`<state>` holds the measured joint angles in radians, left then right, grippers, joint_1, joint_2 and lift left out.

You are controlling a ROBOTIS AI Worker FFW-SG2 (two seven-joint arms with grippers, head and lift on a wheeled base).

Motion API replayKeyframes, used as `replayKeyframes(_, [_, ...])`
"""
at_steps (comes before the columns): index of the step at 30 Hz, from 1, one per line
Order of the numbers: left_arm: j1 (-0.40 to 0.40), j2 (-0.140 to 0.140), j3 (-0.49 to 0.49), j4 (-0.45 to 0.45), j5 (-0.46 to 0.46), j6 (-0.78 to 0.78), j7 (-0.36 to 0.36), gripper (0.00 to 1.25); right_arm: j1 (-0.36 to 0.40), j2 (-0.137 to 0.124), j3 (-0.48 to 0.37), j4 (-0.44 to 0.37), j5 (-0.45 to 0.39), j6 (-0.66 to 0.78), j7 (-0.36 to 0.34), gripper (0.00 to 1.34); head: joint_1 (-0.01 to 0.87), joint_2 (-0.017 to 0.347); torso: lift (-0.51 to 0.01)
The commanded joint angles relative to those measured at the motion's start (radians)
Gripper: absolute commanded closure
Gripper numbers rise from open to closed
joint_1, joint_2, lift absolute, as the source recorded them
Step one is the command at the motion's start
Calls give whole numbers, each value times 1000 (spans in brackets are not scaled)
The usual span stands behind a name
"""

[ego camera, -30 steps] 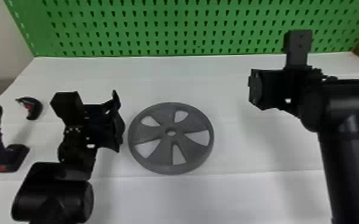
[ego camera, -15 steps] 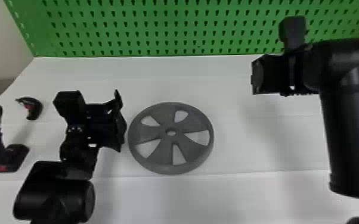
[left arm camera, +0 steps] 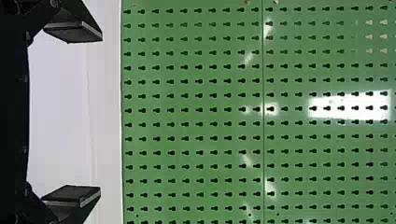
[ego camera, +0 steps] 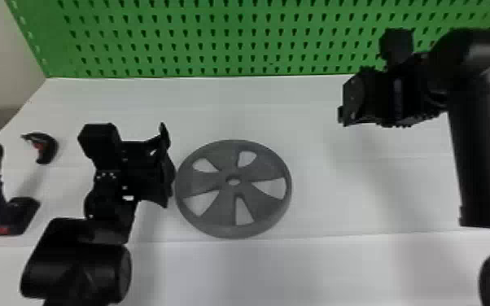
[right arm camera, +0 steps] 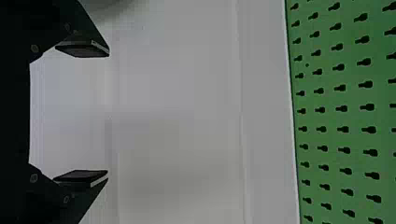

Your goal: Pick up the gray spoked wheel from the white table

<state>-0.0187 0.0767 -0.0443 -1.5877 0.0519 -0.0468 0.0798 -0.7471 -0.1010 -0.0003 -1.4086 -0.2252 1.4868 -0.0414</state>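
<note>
- Step in hand, as I am judging it: approach before the grasp; the gray spoked wheel (ego camera: 232, 191) is lying on the white table (ego camera: 317, 264), central in the scene, and awaiting a grip.
- Left gripper (left arm camera: 99, 113): hanging just beside the wheel's left rim, any contact being something I cannot tell; its fingers are standing wide, holding nothing, and aiming toward the green pegboard (ego camera: 215, 38) on the far side.
- Right gripper (right arm camera: 108, 113): hanging far and right of the wheel, well apart from it; its fingers are standing wide with nothing between.
- Next move, my judgement: I am needing to tip the left fingers down to the rim; the right gripper is probably needing to come near and left, toward the opposite rim.
- Orientation: the wheel is lying flat, one face pointing up; being round, it is offering no long axis across the table; its axle line is running upright through the hub.
</note>
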Motion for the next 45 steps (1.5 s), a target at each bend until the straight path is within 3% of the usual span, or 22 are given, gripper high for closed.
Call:
replayKeyframes(1, [-3, 2, -3, 0, -6, 5, 0, 127, -49, -31, 33, 96, -51, 0, 0, 351, 770, 48, -106])
replayKeyframes(14, [-9, 8, -16, 0, -10, 13, 0, 127, -170, -52, 118, 307, -68, 79, 0, 351, 770, 48, -106])
replayKeyframes(19, [-17, 23, -31, 0, -9, 24, 0, 127, -212, -89, 207, 438, -168, 66, 0, 351, 770, 48, -106])
replayKeyframes(25, [-23, 31, -42, 0, -4, 31, 0, 127, -256, -112, 296, 570, -266, 44, 0, 351, 770, 48, -106])
replayKeyframes(34, [-27, 32, -45, 0, -4, 35, 0, 127, -311, -129, 419, 652, -342, 56, 0, 351, 770, 48, -106])
replayKeyframes(45, [-30, 32, -48, 0, -4, 35, 5, 127, -313, -144, 462, 674, -407, 85, 0, 351, 770, 51, -106])
